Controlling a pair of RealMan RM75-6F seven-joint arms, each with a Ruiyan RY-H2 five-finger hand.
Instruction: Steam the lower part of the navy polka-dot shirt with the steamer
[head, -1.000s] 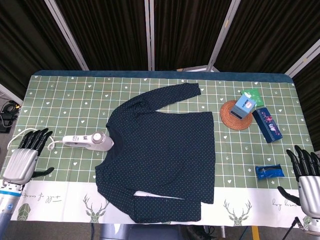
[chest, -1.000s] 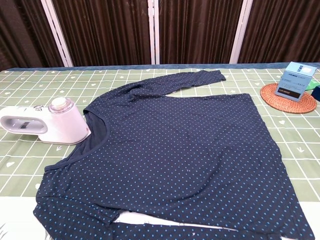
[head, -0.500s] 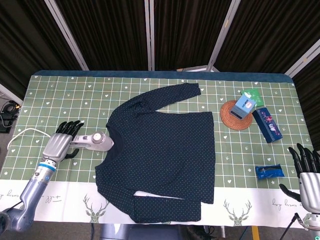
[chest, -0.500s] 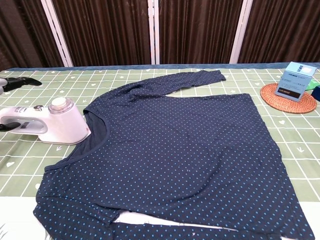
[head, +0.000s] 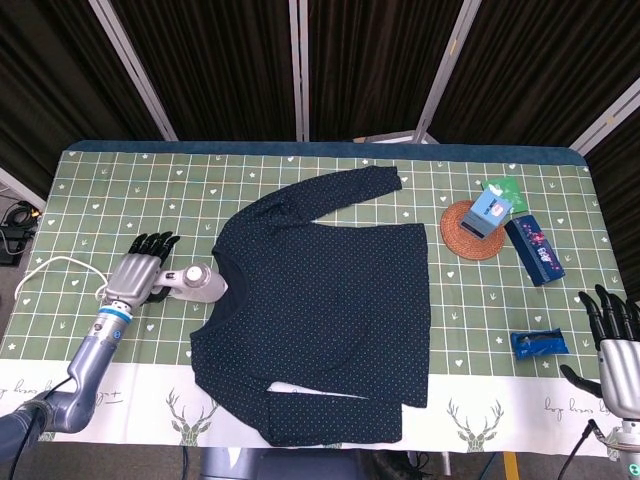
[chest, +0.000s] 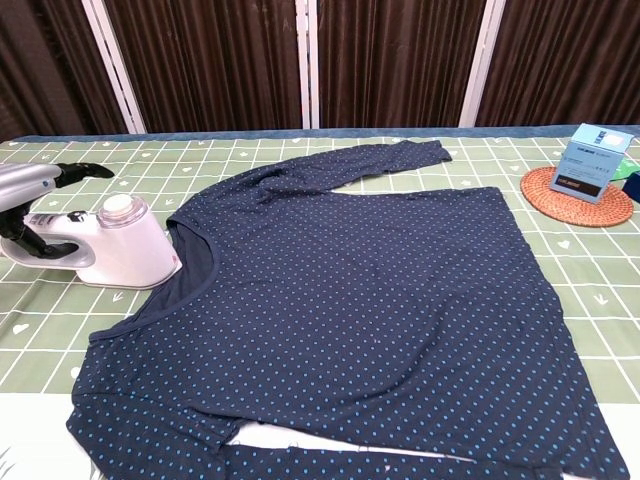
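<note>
The navy polka-dot shirt (head: 320, 310) lies flat on the green checked tablecloth, collar to the left, hem to the right (chest: 340, 310). A white handheld steamer (head: 200, 283) (chest: 125, 250) lies at the collar, head against the fabric. My left hand (head: 140, 265) lies over the steamer's handle; its fingers stretch past the far side and the thumb curls at the near side (chest: 30, 205). The steamer stays on the table. My right hand (head: 615, 345) hangs open at the table's lower right corner, far from the shirt.
A woven coaster (head: 455, 235) carrying a light-blue box (head: 490, 210) sits right of the shirt, with a green packet (head: 502, 188), a navy box (head: 534, 250) and a blue packet (head: 538, 344) nearby. The steamer's white cord (head: 50, 268) trails left.
My left hand moved from the table's left edge up and right onto the steamer's handle. The right hand dropped slightly. Shirt and steamer stayed put.
</note>
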